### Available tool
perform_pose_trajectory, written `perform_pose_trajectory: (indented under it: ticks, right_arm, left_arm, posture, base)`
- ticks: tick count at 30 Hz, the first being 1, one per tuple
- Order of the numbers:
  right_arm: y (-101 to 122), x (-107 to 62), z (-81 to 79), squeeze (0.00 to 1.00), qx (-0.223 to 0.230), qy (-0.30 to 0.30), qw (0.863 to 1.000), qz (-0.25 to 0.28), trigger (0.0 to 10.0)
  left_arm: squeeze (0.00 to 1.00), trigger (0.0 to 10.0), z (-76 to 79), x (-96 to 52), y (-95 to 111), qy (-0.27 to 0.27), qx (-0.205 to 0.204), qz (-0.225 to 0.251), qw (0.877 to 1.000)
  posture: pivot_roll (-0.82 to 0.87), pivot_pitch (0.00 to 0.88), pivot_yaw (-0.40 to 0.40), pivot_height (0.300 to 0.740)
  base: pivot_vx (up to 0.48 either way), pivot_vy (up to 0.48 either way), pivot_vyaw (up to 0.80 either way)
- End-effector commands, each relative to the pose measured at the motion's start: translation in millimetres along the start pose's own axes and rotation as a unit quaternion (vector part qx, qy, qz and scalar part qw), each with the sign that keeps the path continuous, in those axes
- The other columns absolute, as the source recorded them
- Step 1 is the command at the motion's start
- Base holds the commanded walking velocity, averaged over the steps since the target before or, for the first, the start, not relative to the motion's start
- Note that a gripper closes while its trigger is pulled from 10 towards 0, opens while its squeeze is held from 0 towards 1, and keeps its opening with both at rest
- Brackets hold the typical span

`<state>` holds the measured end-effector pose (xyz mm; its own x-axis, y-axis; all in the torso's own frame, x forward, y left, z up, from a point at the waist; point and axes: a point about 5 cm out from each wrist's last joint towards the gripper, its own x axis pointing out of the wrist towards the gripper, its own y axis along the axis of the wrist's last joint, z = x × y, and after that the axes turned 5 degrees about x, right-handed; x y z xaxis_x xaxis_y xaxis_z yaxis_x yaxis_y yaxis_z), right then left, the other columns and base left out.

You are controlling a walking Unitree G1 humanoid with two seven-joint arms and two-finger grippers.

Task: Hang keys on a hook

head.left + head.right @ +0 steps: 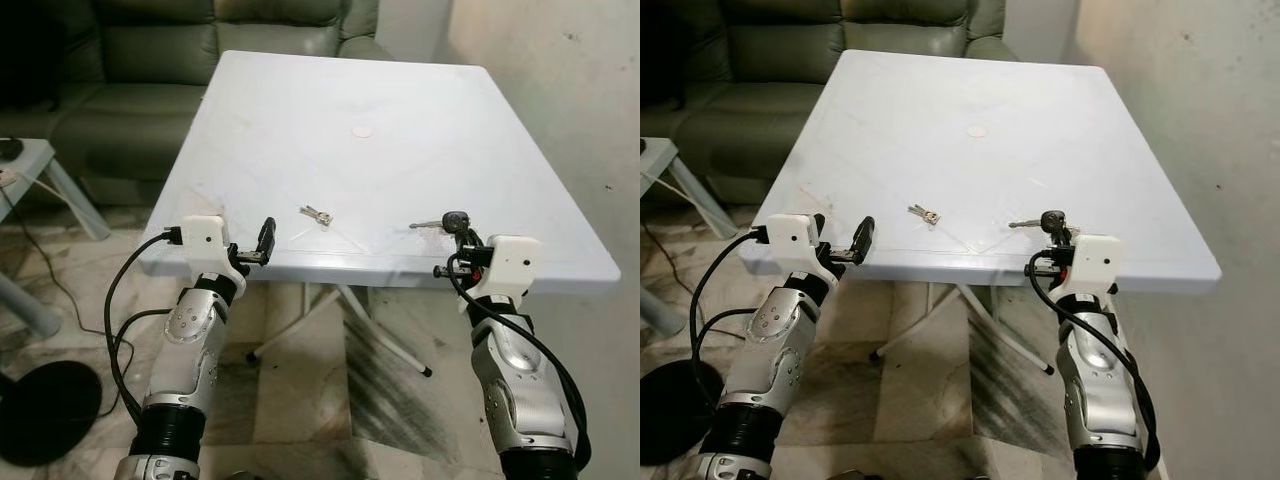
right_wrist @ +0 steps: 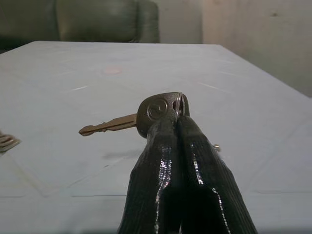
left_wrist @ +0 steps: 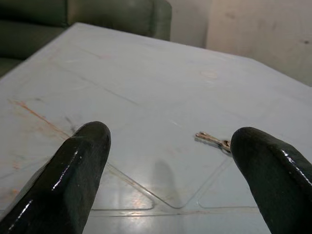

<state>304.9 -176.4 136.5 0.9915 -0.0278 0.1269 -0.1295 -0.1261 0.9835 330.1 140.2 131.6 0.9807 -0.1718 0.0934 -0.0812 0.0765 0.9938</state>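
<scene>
A key with a dark head (image 1: 455,219) and a metal blade pointing to my left is held just above the white table (image 1: 300,120) near its front right edge. My right gripper (image 1: 462,234) is shut on the key's head (image 2: 158,109). A small bunch of silver keys (image 1: 316,214) lies flat on the table near the front middle, also seen as the small keys (image 3: 213,140) in the left wrist view. My left gripper (image 1: 255,250) stands open at the table's front left edge. Nothing is between its fingers (image 3: 80,161).
A dark green sofa (image 1: 150,60) stands behind the table on the left. A bare wall (image 1: 580,90) runs along the right. A small white side table (image 1: 25,165), a black round base (image 1: 45,410) and a cable lie on the tiled floor at the left.
</scene>
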Motion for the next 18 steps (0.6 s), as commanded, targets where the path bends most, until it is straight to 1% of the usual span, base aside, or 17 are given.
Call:
perform_pose_trajectory:
  ticks: [1, 11, 18]
  right_arm:
    - [1.4, 2.1, -4.5, 0.0, 0.0, 0.003, 1.0, 0.0, 10.0]
    - [-0.8, 2.1, -6.4, 0.0, -0.003, 0.01, 1.0, -0.004, 10.0]
    - [-1.3, 2.9, -8.6, 0.0, -0.004, 0.016, 1.0, -0.006, 10.0]
  left_arm:
    - [0.0, 10.0, -3.3, 2.4, 2.9, 0.007, 0.008, 0.003, 1.0]
    - [0.0, 10.0, -3.2, 2.0, -1.2, 0.013, -0.005, -0.013, 1.0]
    - [0.0, 10.0, -2.9, -0.3, -3.6, 0.016, -0.002, -0.017, 1.0]
  posture:
    - [-0.05, 0.057, -0.003, 0.74]
    - [-0.04, 0.041, -0.012, 0.74]
    - [-0.03, 0.036, -0.02, 0.74]
  base:
    - [0.0, 0.0, -0.77]
    - [0.0, 0.0, -0.78]
    - [0.0, 0.0, -0.77]
